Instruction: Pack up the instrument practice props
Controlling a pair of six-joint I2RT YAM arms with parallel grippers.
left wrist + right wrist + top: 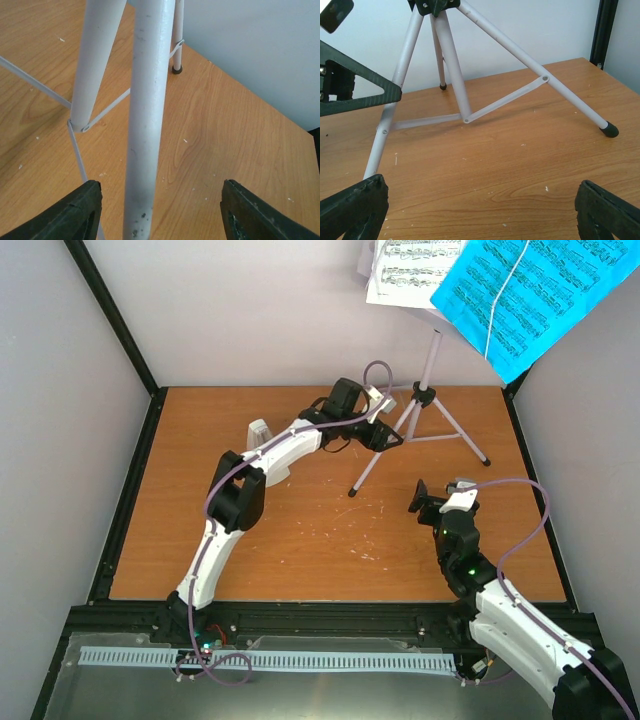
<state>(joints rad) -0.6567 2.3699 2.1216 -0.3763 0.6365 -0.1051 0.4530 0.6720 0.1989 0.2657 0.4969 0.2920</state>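
Item: music stand (pixel 428 398), lilac, tripod base, standing upright on the worktop (pixel 300 550) towards its far right corner.
Stand legs: three pale tubes spread from a black hub and joined by thin braces, with a dark rubber foot at each tip that shows.
White sheet-music page (pixel 408 270): at the head of the stand, on its left side, partly cut off by the top of the overhead view.
Blue sheet-music page (pixel 530 300): at the head of the stand, beside the white page on the right and overlapping its edge.
Stand tray: hidden behind the pages, so its condition cannot be told.
Metronome (pixel 260 432): small, white, pyramid-shaped, upright on the worktop well to the stand's left, on the far side of the left arm.
Left end effector (pixel 387 437) (pixel 160 202): raised at the stand's front-left leg, jaws partly apart with the leg between them; the leg lies nearer the left finger (pixel 75 212), with a gap on either side, so nothing is gripped.
Right end effector (pixel 432 495) (pixel 481 202): on the near side of the stand, well above the worktop and facing the tripod, jaws spread wide with only bare worktop between them, holding nothing.
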